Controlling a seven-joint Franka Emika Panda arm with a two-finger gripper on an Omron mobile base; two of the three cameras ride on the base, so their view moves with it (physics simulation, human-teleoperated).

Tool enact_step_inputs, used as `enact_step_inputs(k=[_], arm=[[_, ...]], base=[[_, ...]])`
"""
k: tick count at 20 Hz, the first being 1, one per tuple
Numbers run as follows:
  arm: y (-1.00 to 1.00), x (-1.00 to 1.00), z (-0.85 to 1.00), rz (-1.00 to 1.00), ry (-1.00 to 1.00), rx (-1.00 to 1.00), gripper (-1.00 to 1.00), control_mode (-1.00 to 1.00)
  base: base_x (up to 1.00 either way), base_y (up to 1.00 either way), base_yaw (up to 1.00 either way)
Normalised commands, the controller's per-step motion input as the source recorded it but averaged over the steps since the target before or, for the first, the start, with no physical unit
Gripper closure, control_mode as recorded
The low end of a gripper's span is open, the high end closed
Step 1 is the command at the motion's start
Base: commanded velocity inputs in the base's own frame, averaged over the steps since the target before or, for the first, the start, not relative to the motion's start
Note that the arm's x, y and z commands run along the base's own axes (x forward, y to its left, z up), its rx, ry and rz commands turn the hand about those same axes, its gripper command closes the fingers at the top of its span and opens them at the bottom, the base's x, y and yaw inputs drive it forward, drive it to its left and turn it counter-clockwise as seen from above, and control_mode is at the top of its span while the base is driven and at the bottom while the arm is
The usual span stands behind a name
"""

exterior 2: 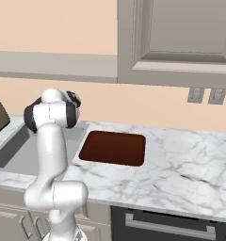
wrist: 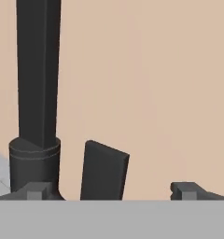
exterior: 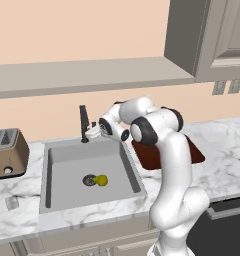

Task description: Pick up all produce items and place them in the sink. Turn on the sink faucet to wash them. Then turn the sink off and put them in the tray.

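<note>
A small yellow fruit [exterior: 101,180] with a greenish end lies on the floor of the grey sink [exterior: 57,165], right beside the round dark drain. The thin black faucet [exterior: 84,122] stands at the sink's back edge. My gripper [exterior: 93,131] hovers just right of the faucet base, open and holding nothing. In the hand view the faucet column [wrist: 37,84] rises at the left, and its small dark lever [wrist: 103,170] stands between my spread fingertips [wrist: 186,190]. The dark red-brown tray [exterior 2: 114,148] rests on the marble counter right of the sink, partly behind my arm in the left base view.
A brown toaster [exterior: 7,152] sits on the counter left of the sink. Wall cabinets [exterior 2: 176,37] hang above the tray side, and outlets [exterior 2: 206,95] are on the wall. A dark oven front [exterior 2: 166,221] lies below the counter on the right.
</note>
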Motion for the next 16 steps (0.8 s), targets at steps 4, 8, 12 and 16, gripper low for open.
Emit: enact_step_inputs(k=[4,8,12,16], arm=[[0.03,0.14,-0.05,-0.06,0.0,0.0,-1.0,-1.0],[0.1,0.13,-0.01,-0.06,0.0,0.0,-1.0,-1.0],[0.07,0.02,-0.01,-0.04,0.0,0.0,-1.0,-1.0],[0.12,0.04,0.0,-0.03,0.0,0.0,-1.0,-1.0]], base=[[0.0,0.0,0.0],[0.0,0.0,0.0],[0.0,0.0,0.0],[0.0,0.0,0.0]])
